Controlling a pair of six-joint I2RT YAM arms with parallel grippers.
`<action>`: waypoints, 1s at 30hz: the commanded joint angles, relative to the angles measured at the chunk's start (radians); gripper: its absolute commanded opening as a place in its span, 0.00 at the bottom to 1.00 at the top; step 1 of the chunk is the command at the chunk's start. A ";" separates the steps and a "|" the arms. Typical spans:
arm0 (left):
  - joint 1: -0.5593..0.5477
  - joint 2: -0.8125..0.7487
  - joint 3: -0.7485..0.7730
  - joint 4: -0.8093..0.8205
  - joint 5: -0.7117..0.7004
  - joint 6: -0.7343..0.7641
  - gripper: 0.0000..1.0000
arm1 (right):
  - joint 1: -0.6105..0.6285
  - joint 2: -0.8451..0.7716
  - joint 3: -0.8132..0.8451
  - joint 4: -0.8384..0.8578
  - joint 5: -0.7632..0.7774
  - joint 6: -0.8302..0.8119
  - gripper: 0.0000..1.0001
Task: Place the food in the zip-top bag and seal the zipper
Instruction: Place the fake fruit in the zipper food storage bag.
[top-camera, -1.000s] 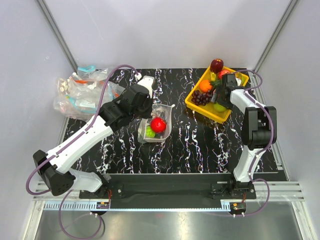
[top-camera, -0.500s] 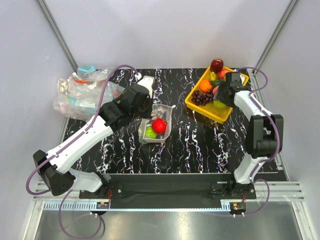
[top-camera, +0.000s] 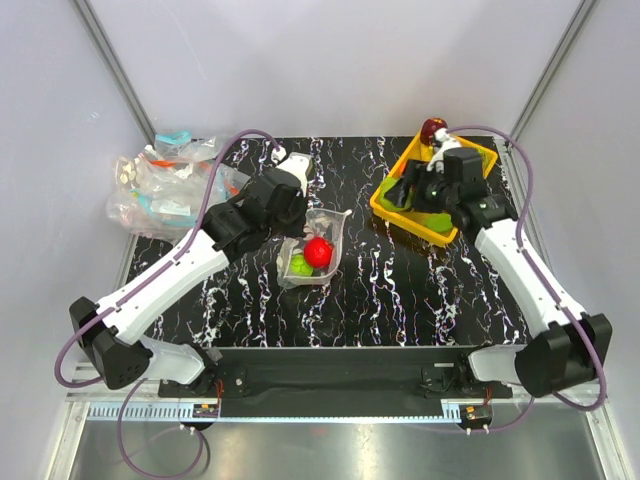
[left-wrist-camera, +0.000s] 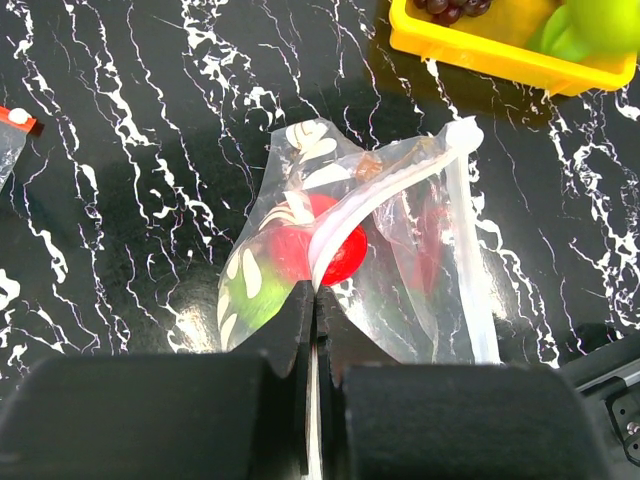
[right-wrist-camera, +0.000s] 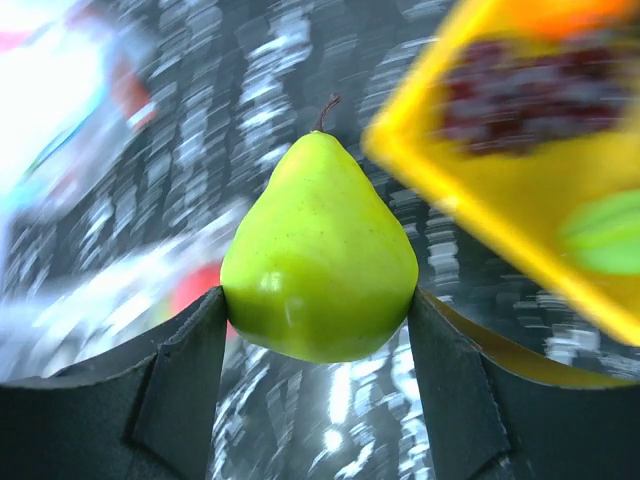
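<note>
The clear zip-top bag stands open mid-table, with some white oval marks on it in the left wrist view. Inside lie a red round fruit and a small green fruit. My left gripper is shut on the pale zipper strip at the bag's mouth and holds it up; it shows from above too. My right gripper is shut on a green pear, held in the air over the left side of the yellow tray, right of the bag.
The yellow tray holds purple grapes, a green fruit and a dark red apple. A pile of other clear bags lies at the back left. The right wrist view is motion-blurred.
My right arm has stretched out and carried the green pear up from the tray's right part toward its left side. My left gripper and the bag have stayed put.
</note>
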 joint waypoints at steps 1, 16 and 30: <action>0.004 0.011 0.036 0.058 0.013 0.013 0.00 | 0.097 -0.082 0.012 -0.026 -0.101 -0.029 0.43; 0.006 0.014 0.047 0.057 0.039 0.001 0.00 | 0.455 -0.189 -0.046 0.070 -0.209 -0.077 0.39; 0.024 -0.010 0.055 0.026 0.027 0.005 0.00 | 0.516 -0.086 -0.037 0.095 -0.112 0.035 0.36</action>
